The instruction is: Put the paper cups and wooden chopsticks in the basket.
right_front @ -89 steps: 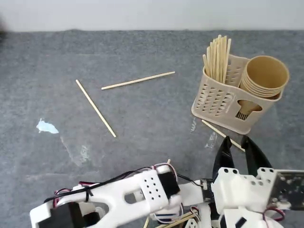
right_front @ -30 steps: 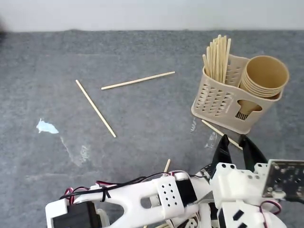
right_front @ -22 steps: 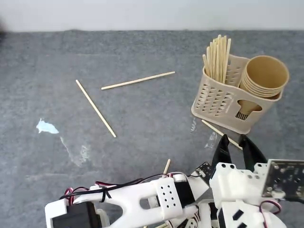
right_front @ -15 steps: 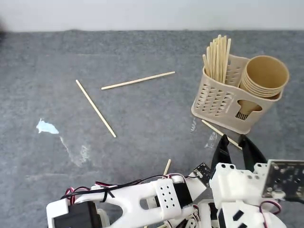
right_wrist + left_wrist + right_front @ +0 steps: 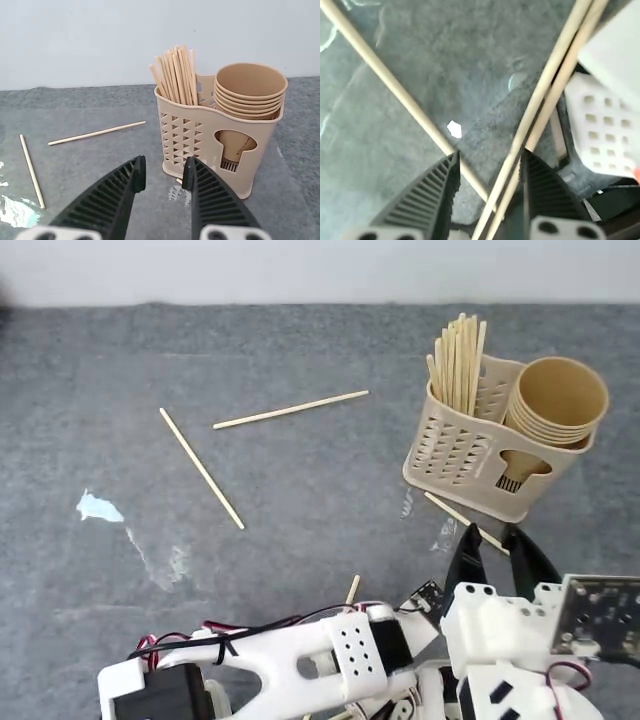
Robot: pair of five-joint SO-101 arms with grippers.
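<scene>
The beige basket (image 5: 470,458) stands at the right, holding a stack of paper cups (image 5: 557,400) and a bundle of chopsticks (image 5: 458,358). Two loose chopsticks (image 5: 290,410) (image 5: 201,468) lie mid-table, and another (image 5: 455,512) rests at the basket's foot. My right gripper (image 5: 492,535) is open just in front of that one, facing the basket (image 5: 220,135). Low at the near edge, my left gripper (image 5: 487,167) is open over the mat. A single chopstick (image 5: 395,87) and a side-by-side pair (image 5: 555,90) cross between its jaws.
A blue paper scrap (image 5: 98,506) and pale smears (image 5: 172,562) mark the grey mat at the left. One short chopstick end (image 5: 351,590) pokes out by the left arm's white body (image 5: 330,660). The right arm's white housing (image 5: 610,145) sits close beside my left gripper.
Over three seconds the left arm's white link slid right and toward the near edge. The right gripper crept slightly toward the basket. In the last second the left arm's link shifted slightly right.
</scene>
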